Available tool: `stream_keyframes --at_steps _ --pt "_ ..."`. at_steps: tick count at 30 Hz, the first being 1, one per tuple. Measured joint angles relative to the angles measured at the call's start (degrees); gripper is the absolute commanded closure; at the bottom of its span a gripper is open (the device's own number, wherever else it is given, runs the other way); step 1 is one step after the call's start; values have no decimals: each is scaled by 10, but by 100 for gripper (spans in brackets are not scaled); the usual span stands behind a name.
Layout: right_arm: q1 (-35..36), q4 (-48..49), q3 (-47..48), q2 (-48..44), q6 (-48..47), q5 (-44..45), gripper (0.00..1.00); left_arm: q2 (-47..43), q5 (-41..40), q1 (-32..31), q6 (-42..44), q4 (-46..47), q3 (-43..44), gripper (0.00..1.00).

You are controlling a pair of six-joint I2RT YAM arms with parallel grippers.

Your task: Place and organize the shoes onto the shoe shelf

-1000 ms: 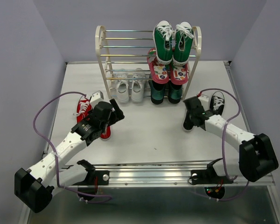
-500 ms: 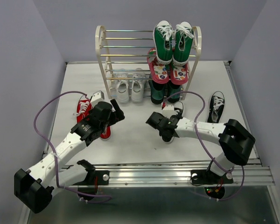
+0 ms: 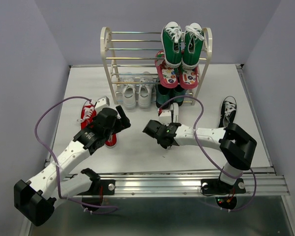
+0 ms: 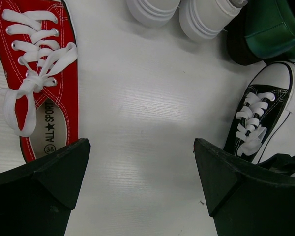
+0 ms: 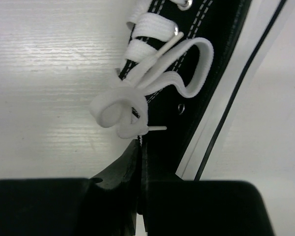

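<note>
My right gripper (image 3: 162, 132) is shut on the side wall of a black sneaker with a white toe cap (image 3: 170, 113), in the middle of the table in front of the shoe shelf (image 3: 107, 54). The right wrist view shows its white laces and black upper (image 5: 211, 59) clamped between my closed jaws (image 5: 140, 147). The second black sneaker (image 3: 228, 110) lies at the right. My left gripper (image 3: 123, 118) is open and empty above bare table (image 4: 142, 167), beside a red sneaker (image 4: 37, 73). Two red sneakers (image 3: 88, 114) lie at the left. The white pair (image 3: 137, 94) stands on the bottom tier.
Green high-tops (image 3: 182, 43) stand on the top right of the shelf, with pink flip-flops (image 3: 178, 73) a tier below. Dark green boots (image 3: 169, 96) stand at the bottom right. The left halves of the upper tiers hold nothing. Purple walls close in on both sides.
My right arm has swung from the right side of the table to the middle, bringing one black sneaker with it. The other black sneaker stayed. My left arm has barely moved.
</note>
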Motion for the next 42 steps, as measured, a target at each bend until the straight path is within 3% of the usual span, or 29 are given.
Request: stream_keyframes --at_steps 10,16,20,21,23,25,29,33,39,42 --pt "57 103 -16 -43 54 -52 99 22 7 0 13 -3 0 1" --pt "90 174 -16 -46 39 -103 99 23 15 0 15 -2 1 1" --pt "90 193 -16 -46 31 -119 71 22 17 0 15 -3 1 1" --pt "90 196 -16 -45 28 -121 52 21 18 0 15 -4 1 1" --pt "89 207 -16 -43 24 -124 47 20 20 0 15 -7 1 1" --pt "89 218 -16 -43 22 -129 30 19 27 0 15 -13 1 1" --pt "89 228 -16 -43 14 -139 20 13 44 0 14 -19 1 1" --pt "90 223 -17 -47 6 -141 0 10 68 2 6 -14 -3 1" --pt "79 160 -38 -104 7 -100 0 14 107 -15 -9 6 -27 1" --pt "19 139 -58 -160 11 -79 0 35 127 -58 -18 -3 -42 1"
